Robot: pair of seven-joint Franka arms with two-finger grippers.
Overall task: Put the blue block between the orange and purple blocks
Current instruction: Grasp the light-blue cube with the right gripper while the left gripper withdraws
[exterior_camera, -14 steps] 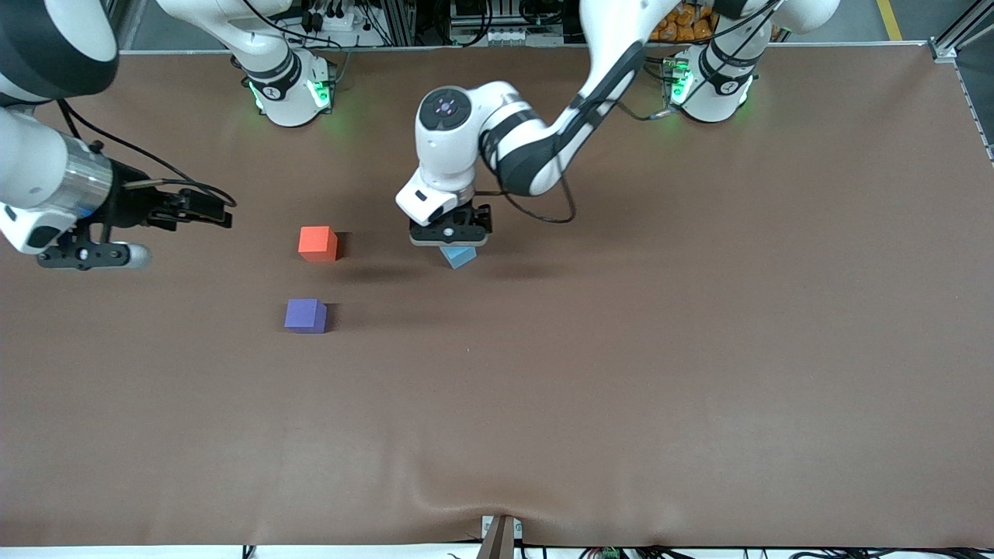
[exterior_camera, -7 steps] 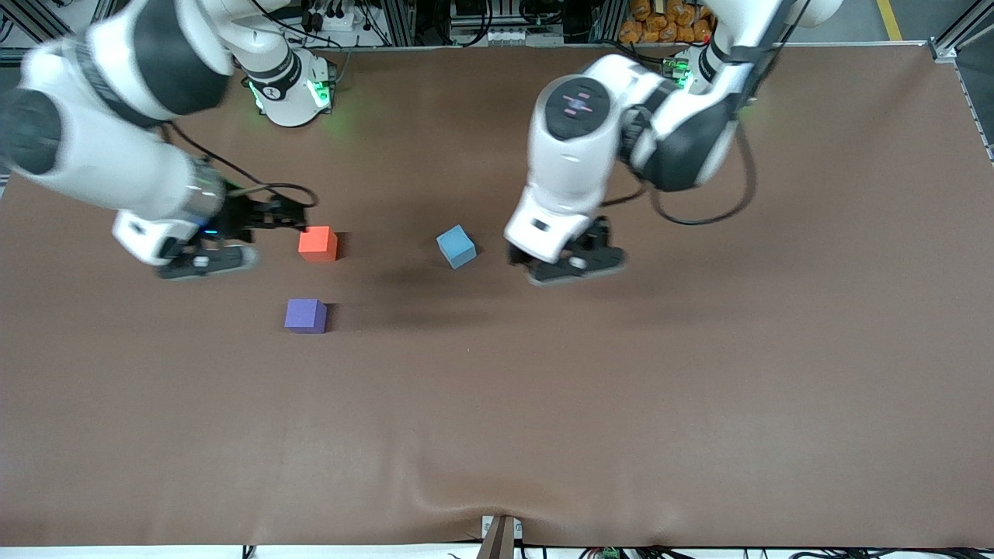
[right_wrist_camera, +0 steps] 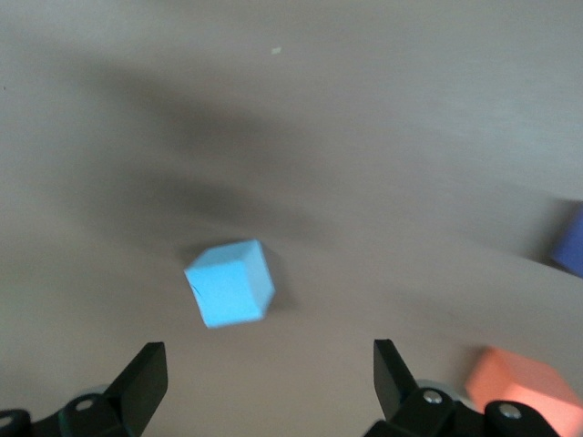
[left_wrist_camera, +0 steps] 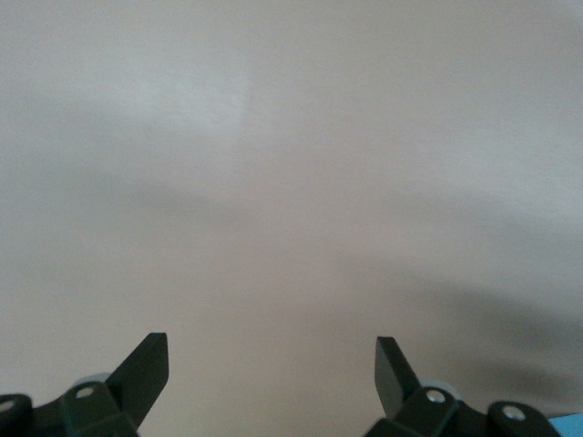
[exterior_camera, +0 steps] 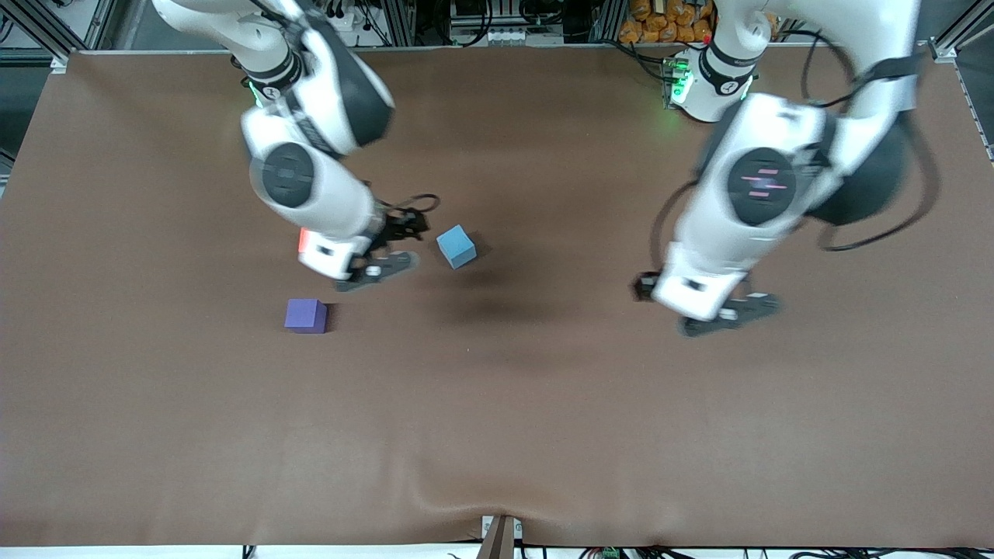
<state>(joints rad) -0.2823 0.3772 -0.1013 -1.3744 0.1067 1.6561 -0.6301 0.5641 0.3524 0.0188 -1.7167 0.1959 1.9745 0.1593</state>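
The blue block [exterior_camera: 456,245] lies on the brown table, turned at an angle, and nothing holds it. It also shows in the right wrist view [right_wrist_camera: 230,283]. The orange block [exterior_camera: 302,238] is mostly hidden under the right arm's hand, and shows in the right wrist view [right_wrist_camera: 524,382]. The purple block [exterior_camera: 305,316] lies nearer to the front camera than the orange one, and its edge shows in the right wrist view [right_wrist_camera: 572,241]. My right gripper [exterior_camera: 378,271] [right_wrist_camera: 269,382] is open and empty over the table between the orange and blue blocks. My left gripper [exterior_camera: 724,314] [left_wrist_camera: 271,373] is open and empty over bare table toward the left arm's end.
The brown cloth [exterior_camera: 497,404] covers the whole table and has a small wrinkle at its front edge. The arms' bases [exterior_camera: 710,81] stand along the back edge.
My left gripper let go of the blue block and moved away toward the left arm's end. My right arm swung in from its end of the table to beside the blue block.
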